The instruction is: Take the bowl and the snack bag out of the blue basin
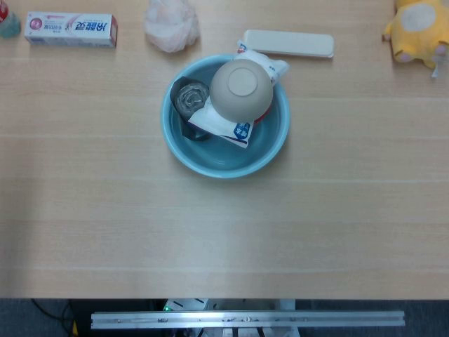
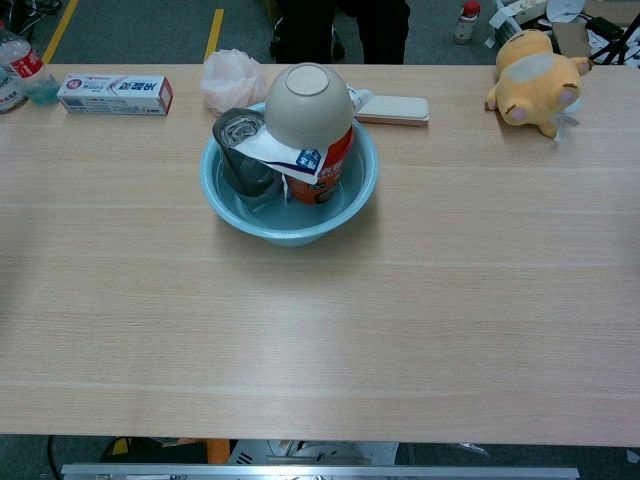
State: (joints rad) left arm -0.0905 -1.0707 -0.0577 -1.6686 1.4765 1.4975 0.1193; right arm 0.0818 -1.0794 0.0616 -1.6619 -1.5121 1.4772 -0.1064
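A blue basin (image 1: 266,144) (image 2: 240,215) stands on the wooden table, a little behind its centre. A beige bowl (image 1: 242,88) (image 2: 309,104) lies upside down in it, base upward, resting on top of the snack bag. The snack bag (image 1: 231,126) (image 2: 318,165) is white with blue print and leans under the bowl. A grey crumpled bag or cup (image 1: 190,98) (image 2: 243,150) sits in the basin's left part. Neither hand shows in either view.
Behind the basin lie a white flat case (image 1: 289,43) (image 2: 392,108) and a pinkish plastic bag (image 1: 170,26) (image 2: 229,78). A toothpaste box (image 1: 71,29) (image 2: 115,94) and a bottle (image 2: 22,66) sit back left. A yellow plush toy (image 1: 419,28) (image 2: 533,68) lies back right.
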